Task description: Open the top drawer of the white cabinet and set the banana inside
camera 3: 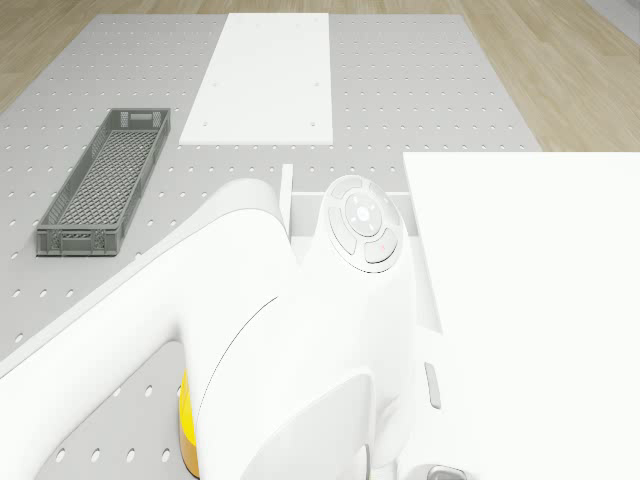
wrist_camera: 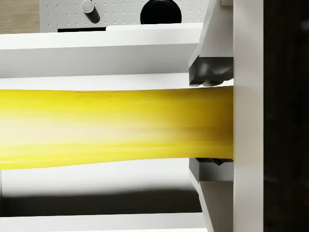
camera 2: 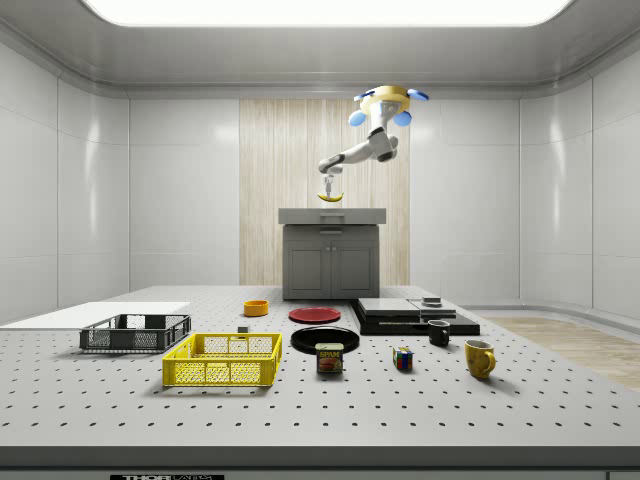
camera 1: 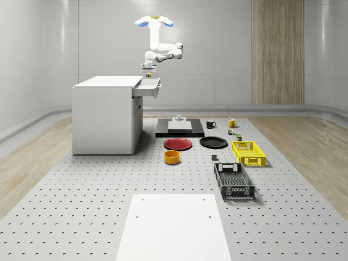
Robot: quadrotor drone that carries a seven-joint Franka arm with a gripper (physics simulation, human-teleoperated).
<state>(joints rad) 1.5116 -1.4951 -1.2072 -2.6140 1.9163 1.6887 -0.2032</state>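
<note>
While the banana [wrist_camera: 116, 123] is hanging just above the open top drawer [camera 1: 148, 87] of the white cabinet [camera 1: 106, 117], you are best lowering it between the drawer walls before letting go. Behind it, the gripper [camera 1: 148, 69] is clenching the fruit crosswise, and the drone [camera 1: 154, 22] is hovering over the drawer end.

Yellow banana [camera 1: 148, 74] hangs above open drawer [camera 1: 148, 87]

The drone [camera 1: 154, 21] hovers above the open top drawer [camera 1: 148, 86], its arm [camera 1: 163, 53] folded at the elbow, wrist pointing down; the end effector [camera 1: 148, 69] is clamped on the banana [camera 2: 330, 197].
</note>
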